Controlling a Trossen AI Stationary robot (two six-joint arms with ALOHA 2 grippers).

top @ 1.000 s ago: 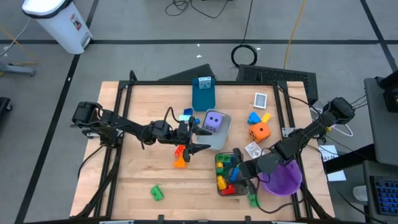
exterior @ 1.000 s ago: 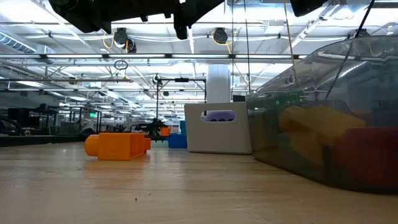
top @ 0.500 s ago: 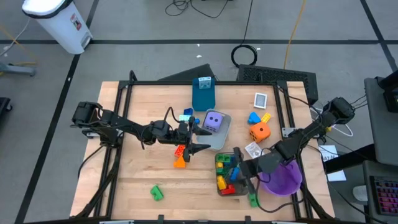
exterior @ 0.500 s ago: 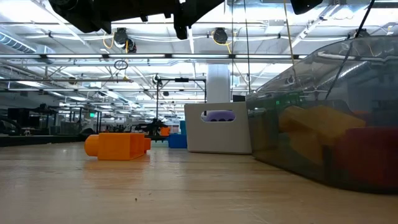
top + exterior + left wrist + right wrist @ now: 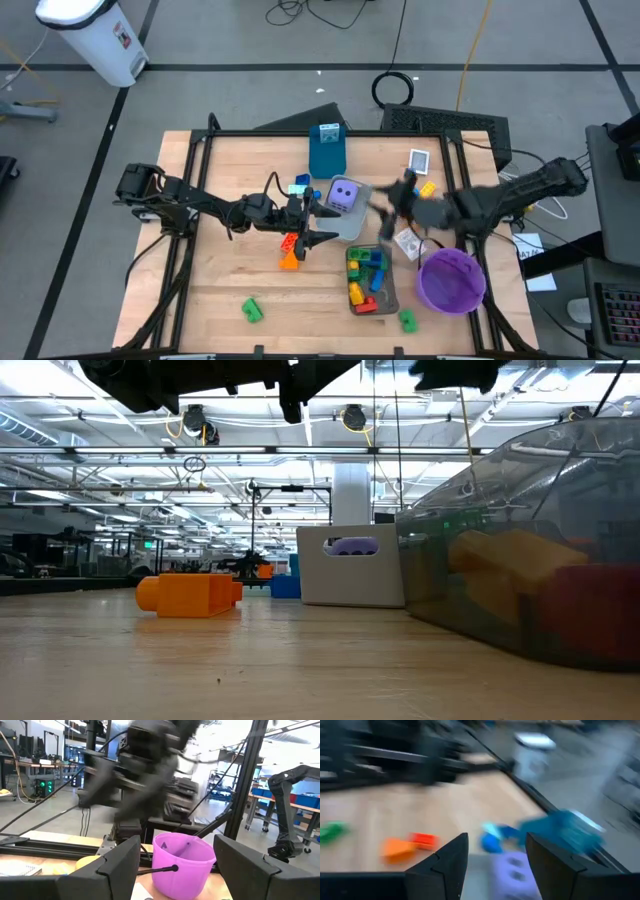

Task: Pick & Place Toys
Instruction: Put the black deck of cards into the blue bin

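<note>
My left gripper (image 5: 325, 222) hangs open and empty over the table's middle, beside an orange brick (image 5: 289, 260) and a red brick (image 5: 288, 241) that lie on the wood. My right gripper (image 5: 382, 200), blurred, is open and empty between the purple die (image 5: 344, 193) in its grey tray (image 5: 358, 222) and a yellow brick (image 5: 427, 188). Its arm covers the place where the orange die stood. A second tray (image 5: 388, 290) holds several bricks. Green bricks lie at the near left (image 5: 250, 310) and near right (image 5: 407, 320).
A purple round bowl (image 5: 452, 280) stands at the near right and shows in the left wrist view (image 5: 182, 857). A blue box (image 5: 327, 150) stands at the far edge. Small cards lie at the far right (image 5: 418, 160) and mid right (image 5: 406, 242). Bare wood lies at the left.
My right arm has swung fast from the brick tray and bowl at the near right toward the table's far edge. It now reaches over the orange die's place toward the purple die's tray. Its fingers stay open.
</note>
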